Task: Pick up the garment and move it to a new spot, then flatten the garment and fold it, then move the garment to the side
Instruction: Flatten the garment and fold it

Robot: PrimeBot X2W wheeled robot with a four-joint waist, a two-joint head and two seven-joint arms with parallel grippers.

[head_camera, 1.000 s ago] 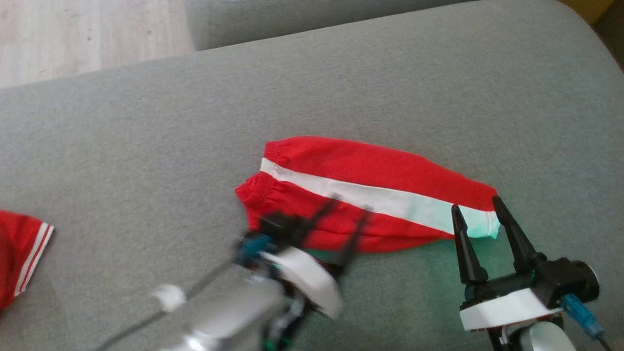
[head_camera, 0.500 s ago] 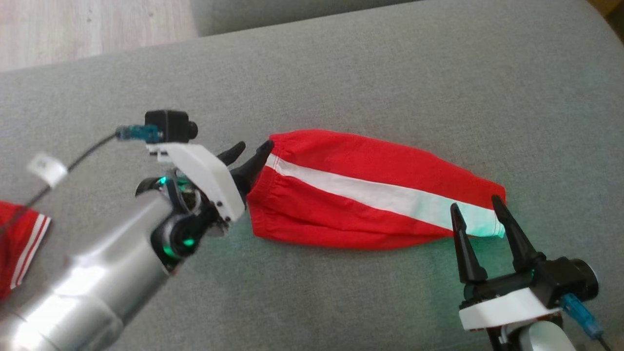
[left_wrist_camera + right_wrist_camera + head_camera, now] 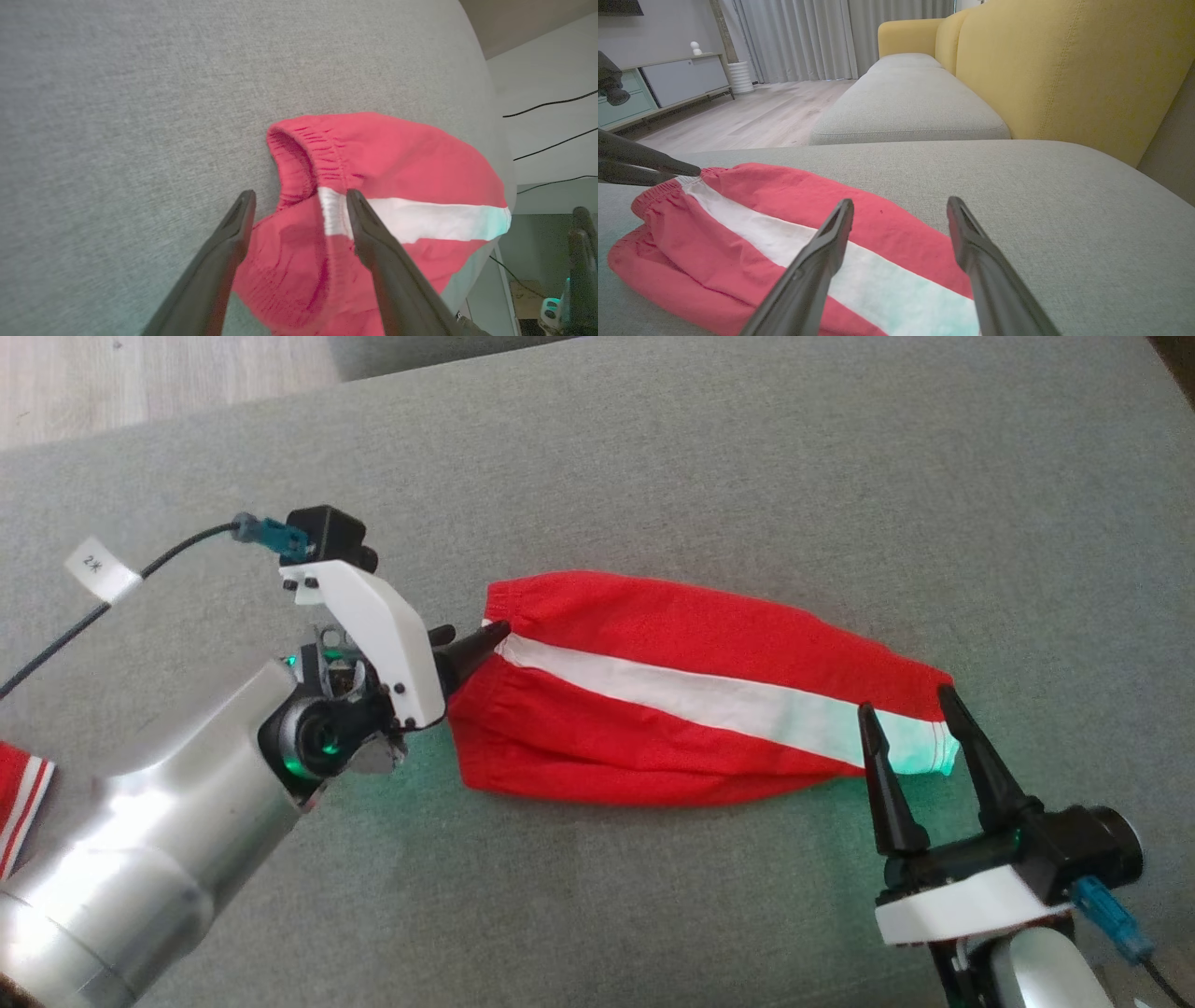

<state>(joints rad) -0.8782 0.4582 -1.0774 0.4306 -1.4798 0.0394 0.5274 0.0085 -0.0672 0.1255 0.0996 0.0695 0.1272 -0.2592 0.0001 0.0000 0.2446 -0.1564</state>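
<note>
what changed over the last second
The left tool swung from the garment's near edge to its waistband end on the left, open and gripping nothing. The right tool stayed open over the other end, and the garment stayed flat on the sofa.
</note>
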